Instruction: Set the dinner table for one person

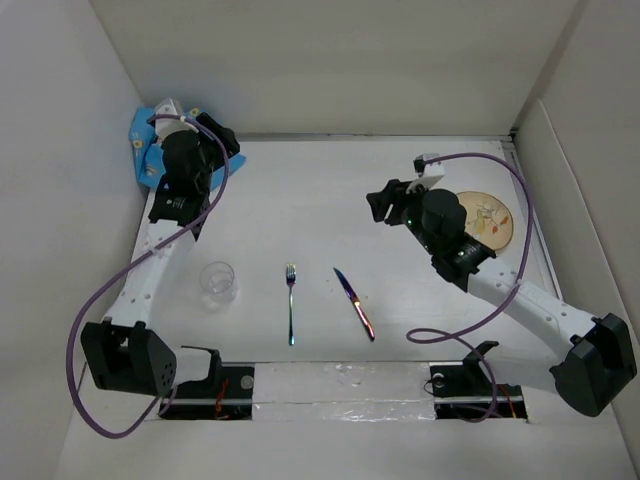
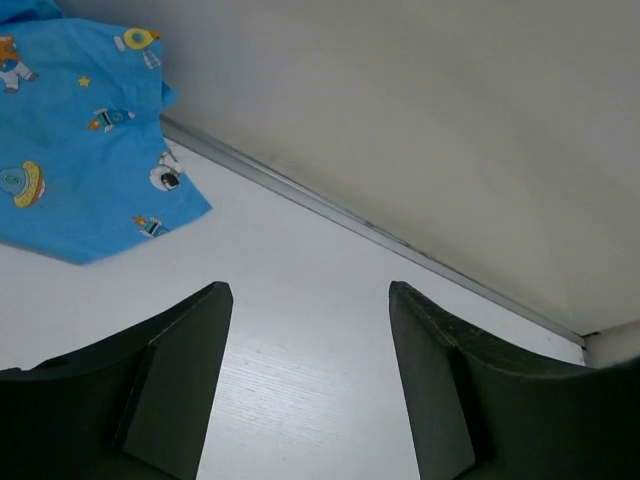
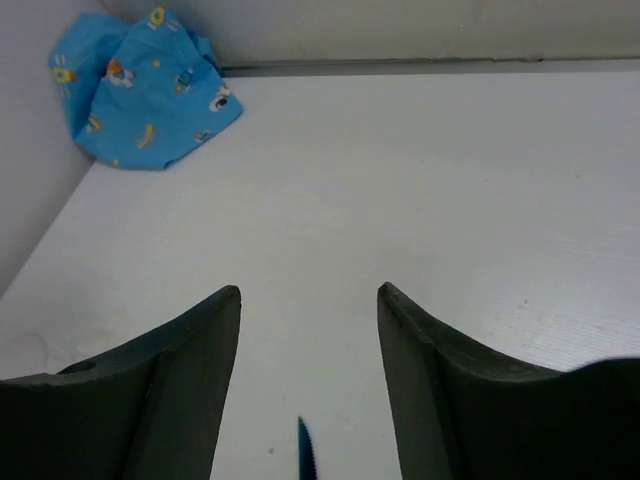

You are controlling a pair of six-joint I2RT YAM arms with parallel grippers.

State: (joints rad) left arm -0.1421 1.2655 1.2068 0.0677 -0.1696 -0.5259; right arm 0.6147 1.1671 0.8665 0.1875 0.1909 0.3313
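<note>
Dinner table surface (image 1: 300,200) unset, placemat (image 1: 143,140) bunched far left. Left jaws wide nearby, right jaws wide. Next: pinching its edge.

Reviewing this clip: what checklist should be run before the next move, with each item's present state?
1. Left tool open and empty: ok.
2. Right tool open and empty: ok.
3. Blue placemat spread flat: not ok, bunched in the far left corner.
4. Plate at the setting: not ok, sits at the dinner table's right edge.
5. Fork, knife and glass apart, none touching: ok.
6. Glass empty: cannot tell.
</note>
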